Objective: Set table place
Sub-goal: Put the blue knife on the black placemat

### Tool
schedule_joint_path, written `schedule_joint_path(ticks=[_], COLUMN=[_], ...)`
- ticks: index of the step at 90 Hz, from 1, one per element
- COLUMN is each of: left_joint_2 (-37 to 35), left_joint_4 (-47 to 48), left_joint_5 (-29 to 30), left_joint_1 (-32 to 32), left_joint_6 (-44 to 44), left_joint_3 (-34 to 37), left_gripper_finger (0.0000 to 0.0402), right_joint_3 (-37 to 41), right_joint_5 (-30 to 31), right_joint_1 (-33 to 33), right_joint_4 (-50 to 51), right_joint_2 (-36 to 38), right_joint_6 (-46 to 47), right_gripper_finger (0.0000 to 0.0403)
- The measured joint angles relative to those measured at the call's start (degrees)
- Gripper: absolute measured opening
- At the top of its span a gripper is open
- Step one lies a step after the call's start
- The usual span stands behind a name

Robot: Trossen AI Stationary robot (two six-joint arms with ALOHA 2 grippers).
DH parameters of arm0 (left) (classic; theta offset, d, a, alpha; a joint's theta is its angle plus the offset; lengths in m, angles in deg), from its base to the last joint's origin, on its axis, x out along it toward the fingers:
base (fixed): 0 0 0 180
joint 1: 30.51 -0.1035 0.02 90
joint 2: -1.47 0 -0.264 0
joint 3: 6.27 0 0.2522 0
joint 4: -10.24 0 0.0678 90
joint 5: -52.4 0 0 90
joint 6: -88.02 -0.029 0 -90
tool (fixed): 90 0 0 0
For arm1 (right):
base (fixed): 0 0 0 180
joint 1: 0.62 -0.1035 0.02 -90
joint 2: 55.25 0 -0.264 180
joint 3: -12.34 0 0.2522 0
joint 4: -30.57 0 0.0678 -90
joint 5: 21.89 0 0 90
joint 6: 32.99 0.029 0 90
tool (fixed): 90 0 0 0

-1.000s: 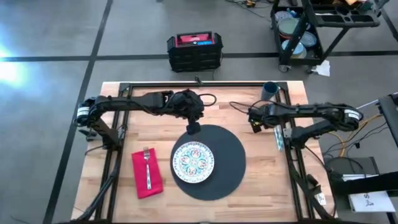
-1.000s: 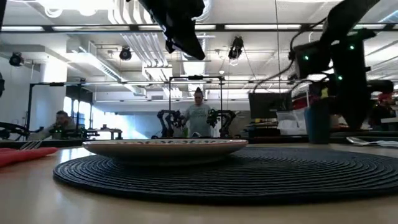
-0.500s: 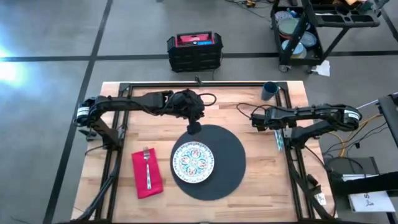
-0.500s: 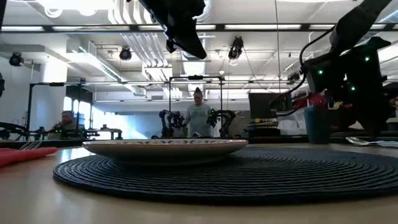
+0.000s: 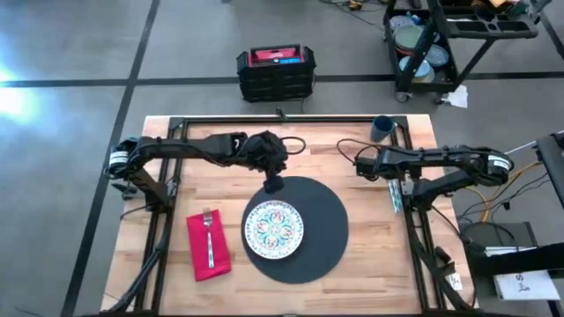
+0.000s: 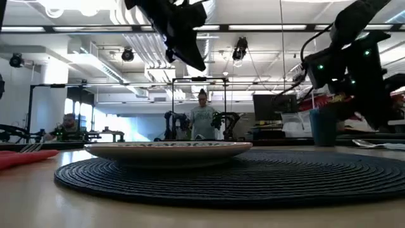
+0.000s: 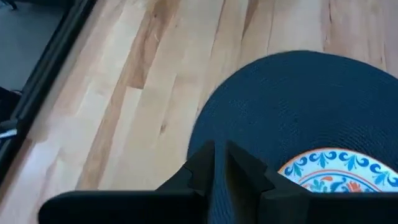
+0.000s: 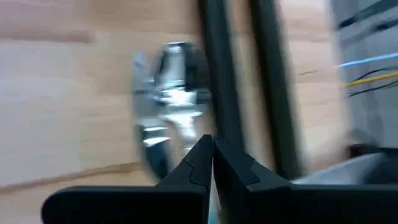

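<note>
The round dark mat (image 5: 322,231) lies on the table (image 5: 370,255) with the patterned white plate (image 5: 275,229) resting flat on its left part. To the left lies the red napkin (image 5: 209,248) with a fork (image 5: 209,231) on it. The dark blue cup (image 5: 382,129) stands upright at the far right corner. Silver cutlery (image 5: 396,195) lies beside the right rail and shows blurred in the right wrist view (image 8: 168,99). My left gripper (image 5: 274,184) hangs shut above the mat's far edge. My right gripper (image 5: 360,166) is shut over bare wood, left of the cutlery.
Black rails (image 5: 411,220) run along both sides of the table; the cutlery lies close against the right one. Bare wood (image 5: 370,255) lies between mat and right rail. A black and red case (image 5: 276,72) sits on the floor beyond the far edge. People stand far behind the table (image 6: 202,120).
My right gripper has swung a little toward the table's right edge and then come partway back, staying shut. My left gripper has tipped slightly above the mat's far edge. Plate, napkin, fork and cup lie as before.
</note>
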Motion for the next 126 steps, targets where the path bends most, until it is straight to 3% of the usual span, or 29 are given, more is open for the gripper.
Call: schedule_joint_path(ticks=[17,44,93,118,126], left_joint_2=[0.00,0.00,0.00,0.00,0.00], left_joint_4=[-0.29,-0.21,-0.13,-0.13,-0.11], left_joint_5=[-0.13,-0.22,-1.24,-1.20,-1.20], left_joint_1=[0.00,0.31,0.46,0.46,0.42], left_joint_6=[0.00,0.00,-0.09,-0.15,-0.17], left_joint_3=[0.52,0.52,0.52,0.52,0.52], left_gripper_finger=[0.0023,0.0023,0.0023,0.0023,0.0023], right_joint_3=[0.08,0.43,0.03,-1.96,-4.76], right_joint_5=[-0.53,-4.15,-9.62,-16.41,-17.31], right_joint_1=[0.00,-0.75,-2.47,-7.75,-11.19], right_joint_4=[0.90,-0.19,-8.87,-14.16,-15.37], right_joint_2=[-0.36,-9.25,-16.02,-15.45,-14.45], right_joint_6=[-1.74,-2.33,-5.40,-4.05,1.72], right_gripper_finger=[0.0000,0.0000,0.0000,0.0001,0.0000])
